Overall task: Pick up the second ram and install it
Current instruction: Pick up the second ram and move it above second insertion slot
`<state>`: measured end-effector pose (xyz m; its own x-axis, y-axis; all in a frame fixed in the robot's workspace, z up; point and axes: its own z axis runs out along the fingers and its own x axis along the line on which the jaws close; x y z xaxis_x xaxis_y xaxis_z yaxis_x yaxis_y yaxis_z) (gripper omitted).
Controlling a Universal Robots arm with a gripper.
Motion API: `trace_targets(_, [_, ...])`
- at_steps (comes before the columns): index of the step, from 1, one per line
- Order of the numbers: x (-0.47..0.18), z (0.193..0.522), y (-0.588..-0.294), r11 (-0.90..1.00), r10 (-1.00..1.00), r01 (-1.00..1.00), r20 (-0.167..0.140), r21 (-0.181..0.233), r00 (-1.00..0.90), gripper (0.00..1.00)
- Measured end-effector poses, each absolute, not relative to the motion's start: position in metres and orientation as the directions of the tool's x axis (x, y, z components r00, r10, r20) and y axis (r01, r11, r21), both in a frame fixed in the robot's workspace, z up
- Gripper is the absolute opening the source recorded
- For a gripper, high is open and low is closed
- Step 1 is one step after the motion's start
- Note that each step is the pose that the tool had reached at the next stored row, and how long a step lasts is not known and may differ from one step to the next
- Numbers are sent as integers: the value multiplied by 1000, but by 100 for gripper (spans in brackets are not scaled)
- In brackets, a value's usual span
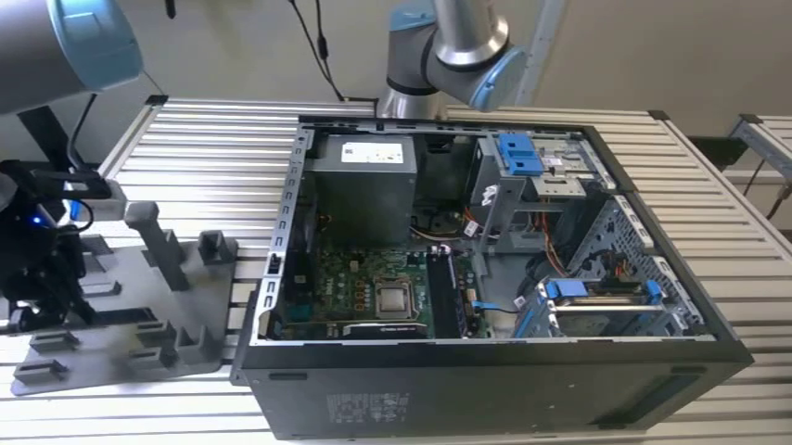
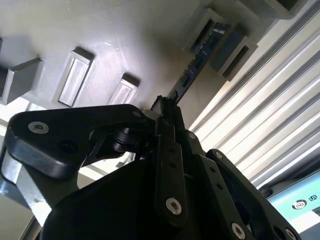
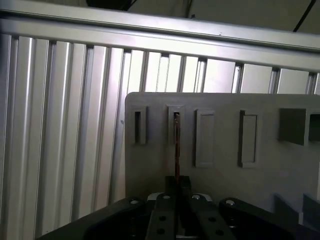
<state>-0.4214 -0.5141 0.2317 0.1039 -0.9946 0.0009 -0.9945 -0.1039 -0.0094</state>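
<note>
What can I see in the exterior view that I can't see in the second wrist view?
The exterior view lets you see the big open computer case, with its green motherboard and grey metal box inside. The second wrist view takes you up close to the second ram, a thin dark blue stick. The gripper pinches one end, and the far end is in the air above the grey tray. Both views have the gripper, the grey tray and the slatted metal table.

The gripper [image 3: 177,184] clasps the second ram [image 3: 176,145] (seen edge-on) over the grey tray [image 3: 225,175].
</note>
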Motion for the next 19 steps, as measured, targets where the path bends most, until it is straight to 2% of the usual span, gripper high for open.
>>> trace_targets(19, [-421,268,-514,-104,-995,-995,1,-9,104,14])
